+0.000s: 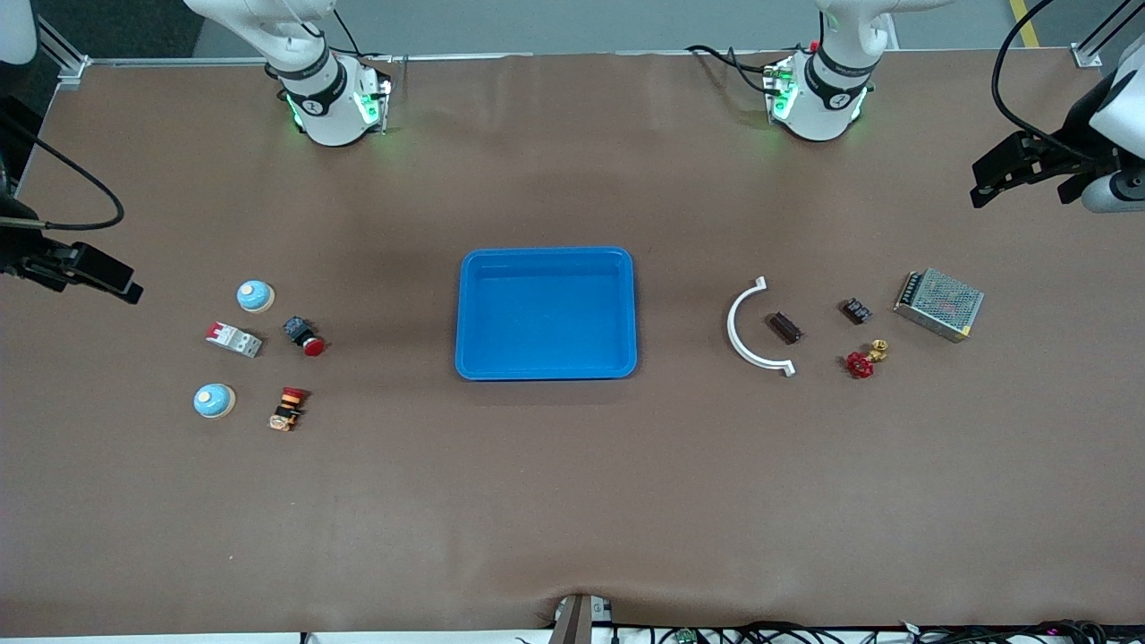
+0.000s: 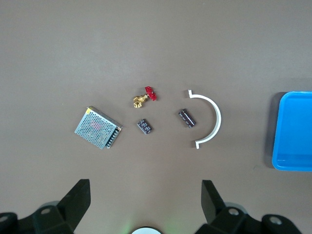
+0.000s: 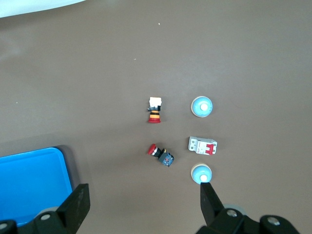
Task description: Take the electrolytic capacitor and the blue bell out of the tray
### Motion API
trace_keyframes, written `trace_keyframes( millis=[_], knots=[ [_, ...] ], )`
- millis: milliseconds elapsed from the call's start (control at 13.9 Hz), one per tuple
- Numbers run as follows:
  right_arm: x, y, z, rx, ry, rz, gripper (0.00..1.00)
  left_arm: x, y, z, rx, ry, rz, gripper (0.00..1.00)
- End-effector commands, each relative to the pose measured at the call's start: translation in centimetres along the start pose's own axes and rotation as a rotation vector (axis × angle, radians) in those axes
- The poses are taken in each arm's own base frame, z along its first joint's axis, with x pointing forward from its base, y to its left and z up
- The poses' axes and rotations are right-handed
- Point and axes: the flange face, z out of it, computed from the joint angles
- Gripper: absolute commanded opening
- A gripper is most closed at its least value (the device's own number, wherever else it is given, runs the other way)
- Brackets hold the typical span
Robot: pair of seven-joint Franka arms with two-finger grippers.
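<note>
The capacitor (image 1: 784,327), a small dark cylinder, lies on the table beside a white curved piece (image 1: 756,326), toward the left arm's end. It also shows in the left wrist view (image 2: 187,118). Two blue bells lie toward the right arm's end, one (image 1: 255,295) farther from the front camera than the other (image 1: 214,401). They show in the right wrist view too, the first bell (image 3: 201,173) and the second bell (image 3: 202,107). My left gripper (image 1: 984,183) (image 2: 145,195) is open and empty, high over the table's left-arm end. My right gripper (image 1: 107,273) (image 3: 144,200) is open and empty, high over the right-arm end.
A blue tray (image 1: 546,259) sits empty mid-table. By the capacitor lie a small black component (image 1: 856,310), a red-handled brass valve (image 1: 864,360) and a metal power supply (image 1: 938,304). By the bells lie a circuit breaker (image 1: 233,339), a red push button (image 1: 304,335) and an orange-red switch (image 1: 288,409).
</note>
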Motion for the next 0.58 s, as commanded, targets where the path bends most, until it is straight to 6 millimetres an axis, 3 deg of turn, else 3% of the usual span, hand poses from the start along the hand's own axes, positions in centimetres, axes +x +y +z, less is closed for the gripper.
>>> trace_keyframes(
  millis=[0,503],
  knots=[
    [0.41,-0.36,0.37,-0.009,0.008,0.002,1.00,-0.22,-0.22,-0.63,0.014,0.004,0.011,1.00],
    [0.67,-0.56,0.76,-0.008,0.009,-0.001,1.00,-0.67,0.11,-0.79,0.013,-0.009,0.018,1.00]
  ],
)
